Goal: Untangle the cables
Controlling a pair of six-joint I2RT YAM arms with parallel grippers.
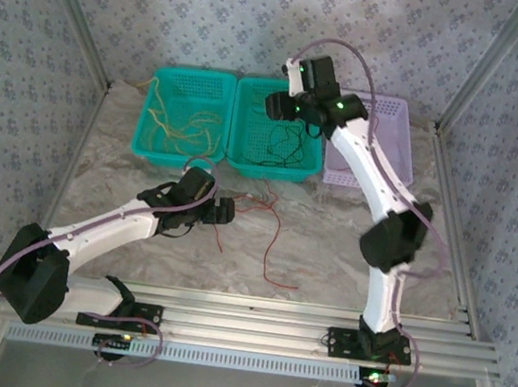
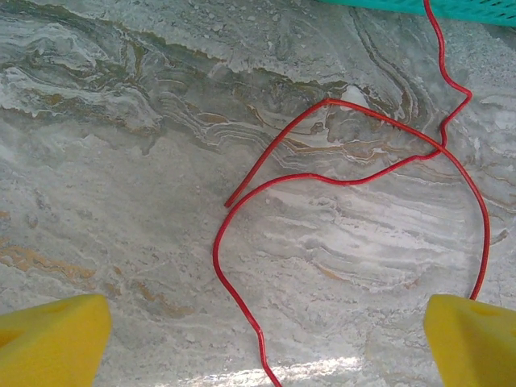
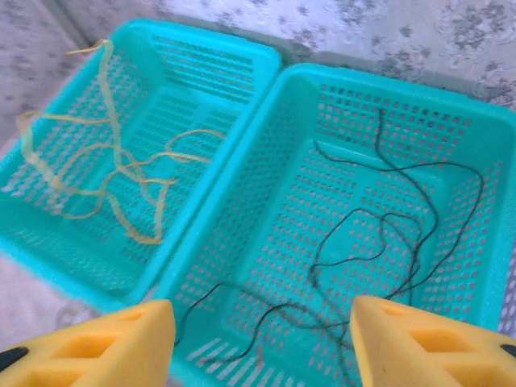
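Observation:
A red cable [image 2: 339,181] lies in loose loops on the marble table [image 1: 328,250], also seen as a thin red cable [image 1: 276,234] in front of the baskets. My left gripper [image 2: 266,343] hovers low over it, open wide, and one strand runs on the table between its yellow fingertips [image 2: 52,339]. Black cables [image 3: 403,234] lie in the middle teal basket [image 3: 242,173]. My right gripper [image 3: 262,343] hangs open above them with nothing between its fingers. Yellow cables [image 3: 113,173] lie in the left teal basket [image 3: 48,258].
A lilac basket [image 1: 386,139] stands right of the two teal ones, partly behind the right arm [image 1: 376,176]. Patterned walls close in the back and sides. An aluminium rail [image 1: 272,310] runs along the near edge.

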